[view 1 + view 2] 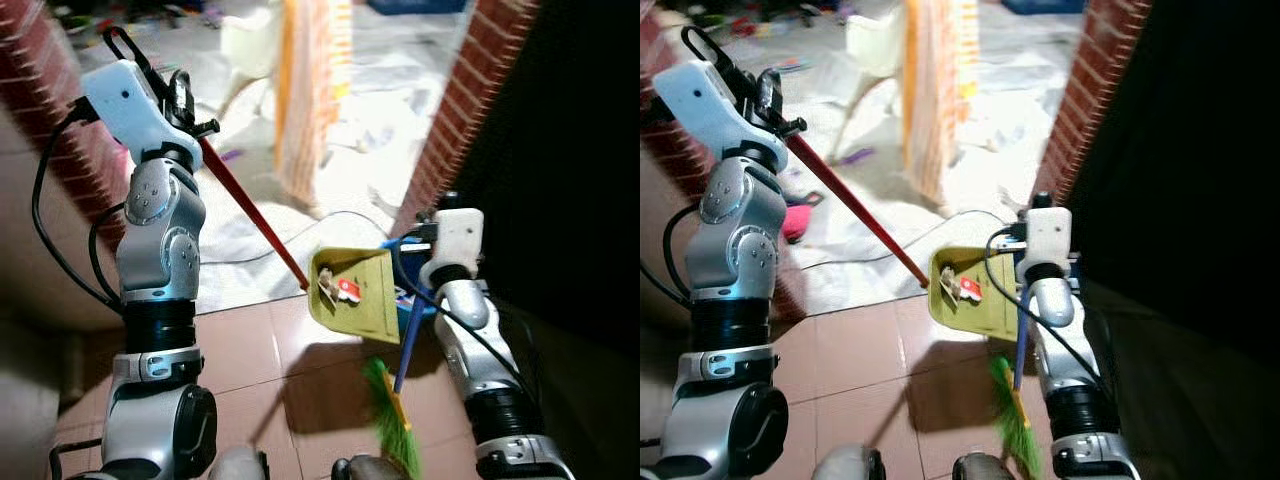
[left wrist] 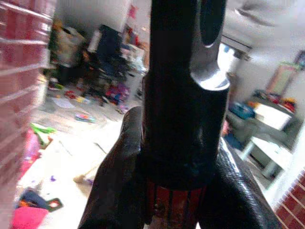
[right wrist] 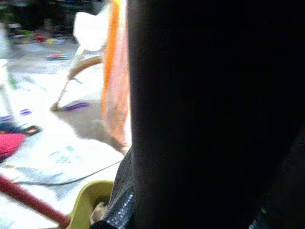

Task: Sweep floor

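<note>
Left gripper (image 1: pixel 180 95) clamps the dustpan's red handle (image 1: pixel 250 212) at ten o'clock. Yellow dustpan (image 1: pixel 365 295) carries litter (image 1: pixel 340 290). Right gripper (image 1: pixel 415 250) grips the broom (image 1: pixel 398 395).

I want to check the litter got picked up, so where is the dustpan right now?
In the left eye view the yellow dustpan hangs ahead, slightly right of centre, over the tiled floor, on a red handle held by the left tool, above the green broom.
</note>
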Tool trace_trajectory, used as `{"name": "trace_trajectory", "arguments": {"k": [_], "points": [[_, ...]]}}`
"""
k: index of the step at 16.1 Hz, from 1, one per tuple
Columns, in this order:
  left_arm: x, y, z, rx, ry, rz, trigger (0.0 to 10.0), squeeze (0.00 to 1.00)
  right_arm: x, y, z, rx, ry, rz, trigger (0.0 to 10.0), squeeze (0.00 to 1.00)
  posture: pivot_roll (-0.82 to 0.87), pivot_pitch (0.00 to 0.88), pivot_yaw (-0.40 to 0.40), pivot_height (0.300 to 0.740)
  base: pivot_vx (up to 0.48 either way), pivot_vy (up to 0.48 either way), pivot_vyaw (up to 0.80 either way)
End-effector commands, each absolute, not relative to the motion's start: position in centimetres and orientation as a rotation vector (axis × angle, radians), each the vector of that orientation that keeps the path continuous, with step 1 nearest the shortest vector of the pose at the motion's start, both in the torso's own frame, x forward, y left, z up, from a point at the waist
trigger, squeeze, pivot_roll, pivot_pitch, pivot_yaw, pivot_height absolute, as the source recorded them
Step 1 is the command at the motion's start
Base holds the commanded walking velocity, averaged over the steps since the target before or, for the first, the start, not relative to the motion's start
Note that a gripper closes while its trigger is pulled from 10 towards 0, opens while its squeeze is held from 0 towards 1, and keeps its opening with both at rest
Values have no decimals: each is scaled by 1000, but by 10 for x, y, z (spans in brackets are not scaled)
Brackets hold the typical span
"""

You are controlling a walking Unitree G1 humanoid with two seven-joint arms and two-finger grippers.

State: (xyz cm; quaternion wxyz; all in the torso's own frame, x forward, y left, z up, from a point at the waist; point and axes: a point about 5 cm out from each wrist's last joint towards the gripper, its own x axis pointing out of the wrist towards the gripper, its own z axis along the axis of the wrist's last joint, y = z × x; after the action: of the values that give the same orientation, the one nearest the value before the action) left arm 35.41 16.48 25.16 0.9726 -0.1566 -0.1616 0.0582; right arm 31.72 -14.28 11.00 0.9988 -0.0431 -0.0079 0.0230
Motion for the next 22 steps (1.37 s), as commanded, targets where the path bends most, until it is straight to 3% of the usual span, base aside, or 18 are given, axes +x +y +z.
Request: {"name": "trace_trajectory", "arguments": {"k": [1,3,11,16,22], "points": [[351,160,278,-339,-449,95,10000,0,317,-142,111,-69,-9,51,10000,0,-23,0,-30,740,0,0,-800],[352,159,276,-337,-443,95,10000,0,316,-141,111,-79,-12,63,10000,0,-23,0,-31,740,294,0,-669],[352,160,274,-330,-447,100,10000,0,316,-137,112,-81,-4,91,10000,0,-25,0,-29,740,426,0,0],[352,153,269,-332,-420,78,10000,0,317,-135,112,-79,0,99,10000,0,-26,0,-26,740,439,0,-581],[349,152,259,-321,-385,73,10000,0,318,-131,110,-76,9,109,10000,0,-20,0,-27,740,47,0,0]]}}
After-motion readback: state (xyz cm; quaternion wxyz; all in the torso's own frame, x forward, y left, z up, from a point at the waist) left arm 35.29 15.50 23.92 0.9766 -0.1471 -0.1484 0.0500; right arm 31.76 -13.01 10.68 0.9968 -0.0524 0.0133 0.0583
